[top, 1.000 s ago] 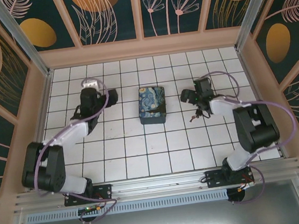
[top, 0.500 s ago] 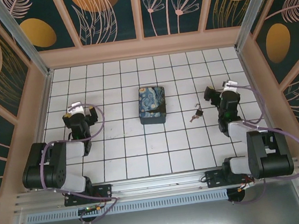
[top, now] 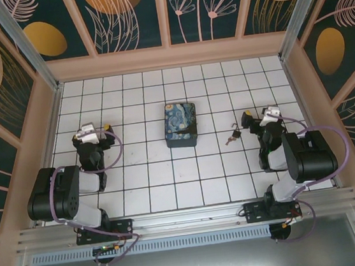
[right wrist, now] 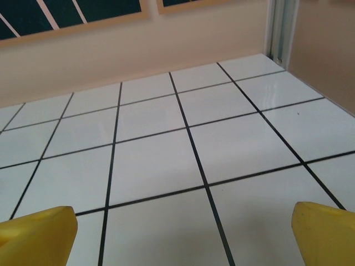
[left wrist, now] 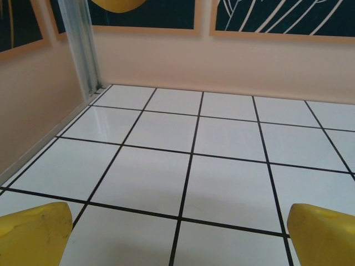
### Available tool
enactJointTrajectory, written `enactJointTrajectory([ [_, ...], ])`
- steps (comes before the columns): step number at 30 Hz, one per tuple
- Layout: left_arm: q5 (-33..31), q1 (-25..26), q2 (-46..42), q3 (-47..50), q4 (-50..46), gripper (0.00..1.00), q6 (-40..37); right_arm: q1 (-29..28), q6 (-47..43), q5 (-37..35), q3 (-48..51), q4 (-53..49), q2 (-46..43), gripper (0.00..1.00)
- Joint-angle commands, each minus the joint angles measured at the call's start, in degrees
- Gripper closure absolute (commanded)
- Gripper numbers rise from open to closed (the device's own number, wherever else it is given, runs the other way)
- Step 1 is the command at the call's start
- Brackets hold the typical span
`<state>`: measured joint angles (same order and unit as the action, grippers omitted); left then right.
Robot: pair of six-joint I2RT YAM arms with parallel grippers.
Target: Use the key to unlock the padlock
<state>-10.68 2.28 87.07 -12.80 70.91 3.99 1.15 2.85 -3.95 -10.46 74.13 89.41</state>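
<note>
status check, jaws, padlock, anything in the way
Left gripper, right gripper: jaws open, empty. Padlock and key on table by right gripper. Box mid-table, not blocking.

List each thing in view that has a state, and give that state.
padlock: lying on the table, ungripped; locked or not, too small to tell.
key: lying by the padlock, ungripped.
tin box: lying flat, lid looks closed.
left gripper: jaws open, empty.
right gripper: jaws open, empty.

White tiled table (top: 170, 179) bears a painted box (top: 181, 124), padlock (top: 230, 140) and key (top: 235, 128)
</note>
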Motion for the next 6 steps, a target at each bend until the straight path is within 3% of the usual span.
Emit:
enactJointTrajectory([
  [1, 2.15, -0.27, 0.38, -1.07, 1.74, 0.01, -1.11, 0.34, -0.99, 1.00, -1.49, 2.66, 0.10, 0.01],
  [6, 1.80, -0.36, -0.27, 0.05, 3.32, 0.01, -1.02, 0.34, -0.96, 1.00, -1.42, 2.63, 0.07, 0.01],
])
